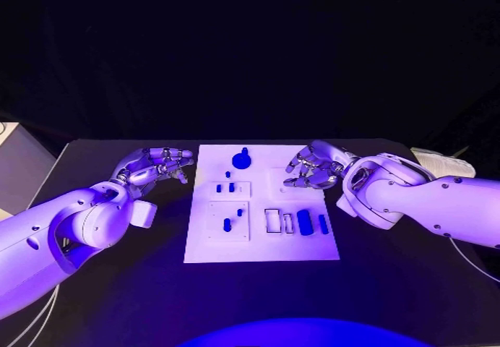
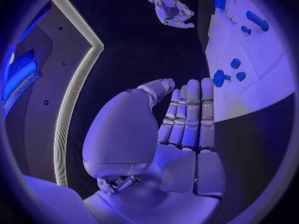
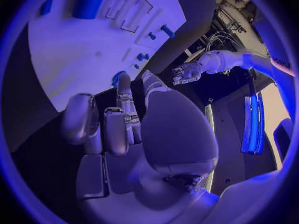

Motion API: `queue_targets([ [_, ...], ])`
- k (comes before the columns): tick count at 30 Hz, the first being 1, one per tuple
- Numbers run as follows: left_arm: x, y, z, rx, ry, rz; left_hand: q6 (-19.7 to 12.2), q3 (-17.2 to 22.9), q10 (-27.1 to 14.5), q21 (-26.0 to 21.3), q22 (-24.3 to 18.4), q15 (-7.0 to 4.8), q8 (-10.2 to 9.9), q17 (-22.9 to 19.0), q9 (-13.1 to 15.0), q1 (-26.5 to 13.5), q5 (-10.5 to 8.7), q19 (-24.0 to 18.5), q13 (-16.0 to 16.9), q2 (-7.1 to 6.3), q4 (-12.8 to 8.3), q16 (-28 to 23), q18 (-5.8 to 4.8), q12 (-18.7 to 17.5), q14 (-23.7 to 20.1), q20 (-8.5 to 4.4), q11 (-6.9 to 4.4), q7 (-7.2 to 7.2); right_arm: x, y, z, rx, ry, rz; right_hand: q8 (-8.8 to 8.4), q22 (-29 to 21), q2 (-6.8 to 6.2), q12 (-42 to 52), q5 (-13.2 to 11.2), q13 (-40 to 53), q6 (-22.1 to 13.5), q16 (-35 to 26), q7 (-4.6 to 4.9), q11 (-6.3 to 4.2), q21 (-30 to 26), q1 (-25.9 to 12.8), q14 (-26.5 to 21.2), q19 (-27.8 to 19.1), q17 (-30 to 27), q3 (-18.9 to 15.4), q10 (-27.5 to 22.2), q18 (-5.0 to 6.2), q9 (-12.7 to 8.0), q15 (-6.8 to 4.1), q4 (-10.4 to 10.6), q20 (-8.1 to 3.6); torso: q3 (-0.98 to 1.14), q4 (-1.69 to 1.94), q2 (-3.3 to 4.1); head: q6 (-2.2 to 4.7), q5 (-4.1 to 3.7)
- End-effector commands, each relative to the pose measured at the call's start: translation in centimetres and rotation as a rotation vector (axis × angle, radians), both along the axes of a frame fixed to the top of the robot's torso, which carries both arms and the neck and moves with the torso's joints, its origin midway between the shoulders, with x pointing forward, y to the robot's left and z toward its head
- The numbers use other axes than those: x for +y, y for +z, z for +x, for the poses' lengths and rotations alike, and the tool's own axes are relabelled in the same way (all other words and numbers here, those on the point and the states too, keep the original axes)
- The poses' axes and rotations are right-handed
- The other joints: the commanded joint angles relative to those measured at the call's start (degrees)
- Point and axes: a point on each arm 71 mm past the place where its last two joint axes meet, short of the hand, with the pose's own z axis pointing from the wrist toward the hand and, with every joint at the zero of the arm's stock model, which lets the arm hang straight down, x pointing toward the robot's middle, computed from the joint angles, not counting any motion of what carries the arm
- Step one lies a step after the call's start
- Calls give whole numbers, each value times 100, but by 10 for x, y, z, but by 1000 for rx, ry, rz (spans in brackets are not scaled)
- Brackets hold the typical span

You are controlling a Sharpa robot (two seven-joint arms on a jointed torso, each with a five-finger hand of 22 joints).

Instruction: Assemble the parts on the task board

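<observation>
On the near part of the task board (image 1: 261, 249), several blue parts (image 1: 303, 221) are seen lying beside pale outlined slots, and smaller ones stand in two square plates further in. At the far end a round blue part (image 1: 242, 160) rests. Much is judged left to assemble. The left hand (image 1: 154, 165) is held beside the board's far left corner, fingers straight and together, holding nothing. The right hand (image 1: 311, 168) is curled over the far right edge; whether anything is pinched cannot be told.

White task board (image 1: 263, 246) carries blue parts (image 1: 303, 221) on a black table (image 1: 125, 289).
</observation>
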Motion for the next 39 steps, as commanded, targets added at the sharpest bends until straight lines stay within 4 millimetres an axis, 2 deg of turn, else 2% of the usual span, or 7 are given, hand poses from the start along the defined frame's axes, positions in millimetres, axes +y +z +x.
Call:
queue_targets([
  [1, -2, 0, -1, 3, -21, -12, -47, -15, -42, -28, -7, 11, 26, -7, -6, 45, 26, 33, -7, 17, 24, -21, 85, 31, 11, -7, 13, 4, -8, -12, -7, 187, -46, -37, 256, 549, 73, 2255, 39, 2369, 10, 84, -112, -75, 237, -173, 236, 296, 143, -215, 111, -132, 228, -62, -84, -50, 7, -19, -2, -17, -42],
  [2, -2, -1, -2, 4, -22, -12, -47, -15, -42, -28, -7, 11, 26, -7, -6, 45, 26, 33, -7, 17, 24, -21, 85, 31, 11, -7, 13, 4, -13, -15, -10, 226, -50, -67, 497, 660, 145, 3766, 22, 4000, 65, 328, -118, -111, 454, -215, 330, 316, 685, -368, 512, -163, 419, -69, 8, -57, 9, -24, -4, -21, -70],
  [4, -2, -1, -2, 5, -23, -13, -47, -15, -42, -28, -7, 11, 26, -7, -6, 45, 26, 33, -7, 17, 24, -21, 85, 31, 11, -7, 13, 4, -18, -19, -14, 269, -57, -102, 702, 816, 244, 4681, 130, 4997, 80, 600, -158, -127, 773, -196, 431, 353, 1320, -541, 855, -215, 585, -82, 24, -68, -1, -23, -7, -22, -82],
  [7, -2, -2, -3, 5, -25, -14, -47, -15, -42, -28, -7, 11, 26, -7, -6, 45, 26, 33, -7, 17, 24, -21, 85, 31, 11, -7, 13, 4, -23, -23, -20, 308, -72, -148, 772, 982, 335, 5160, 210, 5517, 104, 781, -174, -139, 1146, -263, 508, 400, 1776, -692, 1131, -275, 647, -81, 29, -68, -4, -23, -8, -32, -99],
  [11, -3, -2, -4, 6, -27, -15, -50, -16, -44, -30, -8, 12, 28, -7, -7, 43, 27, 33, -8, 17, 28, -22, 85, 33, 11, -7, 14, 4, -28, -28, -26, 325, -86, -204, 795, 1058, 421, 5381, 541, 5755, 174, 871, -203, -163, 1298, -508, 553, 416, 2024, -857, 1283, -298, 666, -94, 31, -79, -14, -37, -24, -48, -124],
  [16, -2, -2, -4, 6, -27, -14, -50, -16, -44, -30, -8, 12, 28, -7, -7, 43, 27, 33, -8, 17, 28, -22, 85, 33, 11, -7, 14, 4, -31, -35, -29, 329, -101, -249, 824, 1108, 489, 5517, 662, 5895, 252, 901, -234, -187, 1405, -755, 569, 428, 2111, -1003, 1380, -314, 687, -112, 38, -91, -22, -27, -23, -52, -142],
  [39, -1, -1, -6, 8, -36, -13, -54, -15, -47, -33, -10, 11, 37, -8, -8, 47, 31, 34, -12, 20, 31, -23, 85, 41, 10, -8, 13, 3, -12, -68, -30, 348, -74, -310, 910, 1168, 445, 5489, 582, 5873, 315, 930, -269, -219, 1524, -1201, 587, 438, 2200, -1210, 1361, -334, 765, -136, 42, -114, -14, -17, -15, -88, -174],
])
